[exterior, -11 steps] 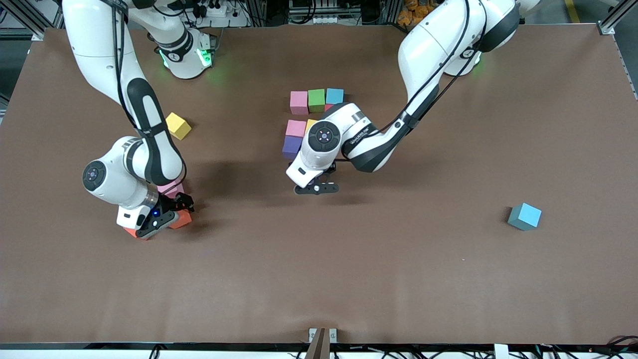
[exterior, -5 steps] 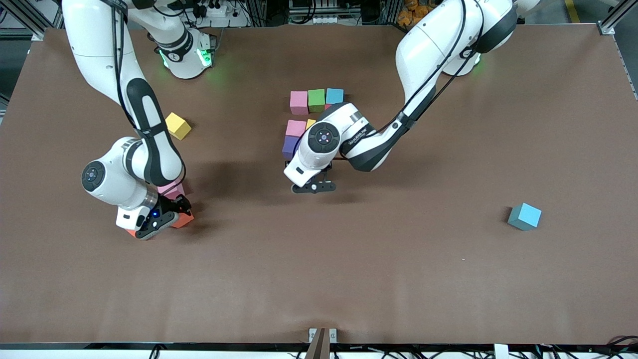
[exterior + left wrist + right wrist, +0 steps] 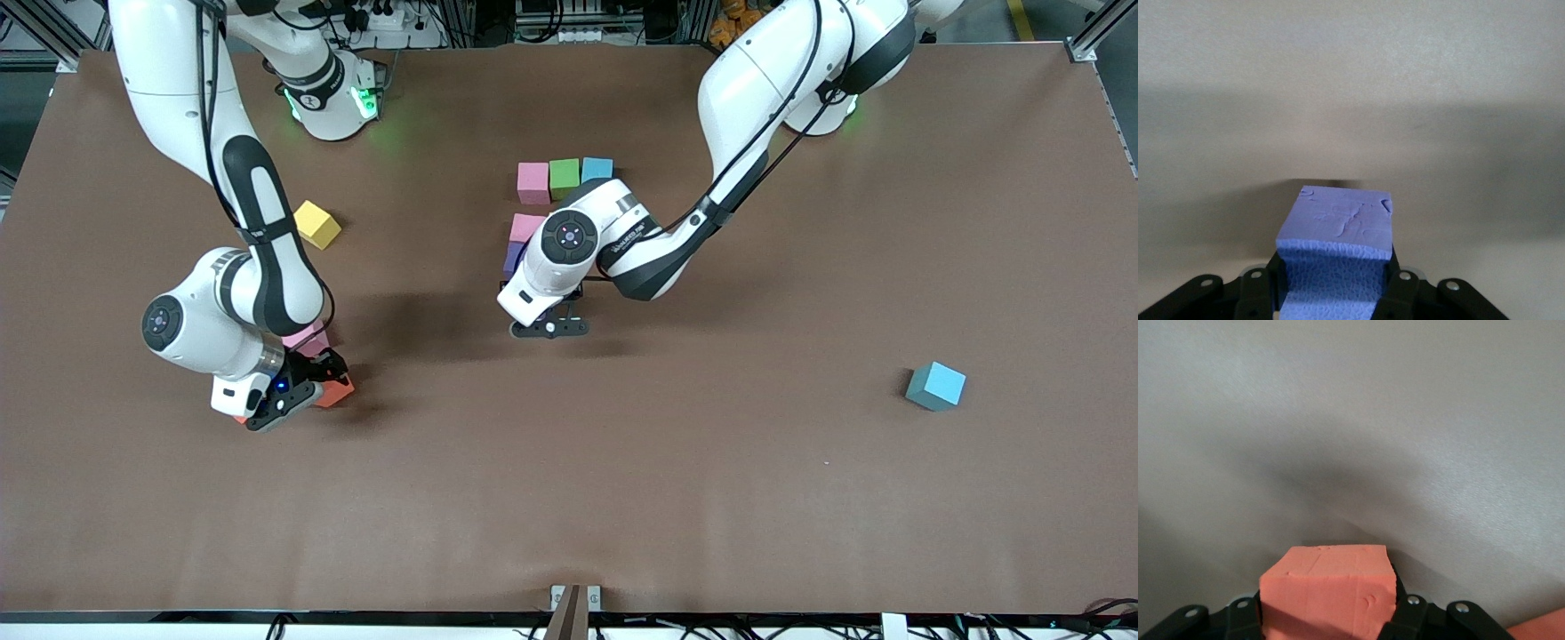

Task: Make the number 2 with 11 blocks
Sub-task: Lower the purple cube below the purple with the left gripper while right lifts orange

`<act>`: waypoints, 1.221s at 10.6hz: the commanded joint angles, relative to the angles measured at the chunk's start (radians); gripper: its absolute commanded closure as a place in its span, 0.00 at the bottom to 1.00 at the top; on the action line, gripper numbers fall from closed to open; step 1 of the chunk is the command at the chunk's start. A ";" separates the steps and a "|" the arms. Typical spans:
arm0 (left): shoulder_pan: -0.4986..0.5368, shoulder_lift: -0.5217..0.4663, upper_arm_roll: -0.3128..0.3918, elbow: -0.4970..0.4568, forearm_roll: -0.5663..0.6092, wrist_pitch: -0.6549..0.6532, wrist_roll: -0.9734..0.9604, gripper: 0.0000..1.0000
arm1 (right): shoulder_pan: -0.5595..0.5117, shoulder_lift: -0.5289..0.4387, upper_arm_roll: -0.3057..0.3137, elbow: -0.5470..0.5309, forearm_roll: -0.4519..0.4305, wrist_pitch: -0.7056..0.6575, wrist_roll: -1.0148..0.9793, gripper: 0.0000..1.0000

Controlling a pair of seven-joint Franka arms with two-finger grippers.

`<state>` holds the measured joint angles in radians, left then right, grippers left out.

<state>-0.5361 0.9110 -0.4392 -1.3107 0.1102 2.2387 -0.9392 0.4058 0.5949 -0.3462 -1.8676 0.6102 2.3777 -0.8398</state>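
Both arms bent low — left end effector (image 3: 1331, 293) clamps purple block (image 3: 1338, 230), right end effector (image 3: 1328, 613) orange block (image 3: 1328, 593).

My left gripper (image 3: 1335, 293) is clamped on a purple block (image 3: 1338, 230), one finger (image 3: 1399, 297) pressed against each side of it. The block's upper face is scuffed, with a few creases and a nick at one corner. Under it lies the bare table (image 3: 1351, 87), crossed by a broad band of shadow, and the block's own dark shadow sits just past its edge.
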 commanded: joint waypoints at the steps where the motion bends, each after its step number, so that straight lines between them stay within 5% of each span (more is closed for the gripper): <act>1: -0.021 0.022 0.010 0.027 -0.030 0.021 0.019 0.56 | 0.007 -0.017 0.000 0.019 0.008 -0.046 0.053 0.78; 13: -0.058 0.029 0.019 0.008 -0.030 0.021 0.011 0.48 | 0.091 -0.044 -0.007 0.036 0.005 -0.167 0.326 0.78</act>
<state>-0.5737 0.9342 -0.4373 -1.3114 0.1102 2.2570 -0.9393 0.4920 0.5751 -0.3467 -1.8232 0.6102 2.2271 -0.5331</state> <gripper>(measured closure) 0.449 0.379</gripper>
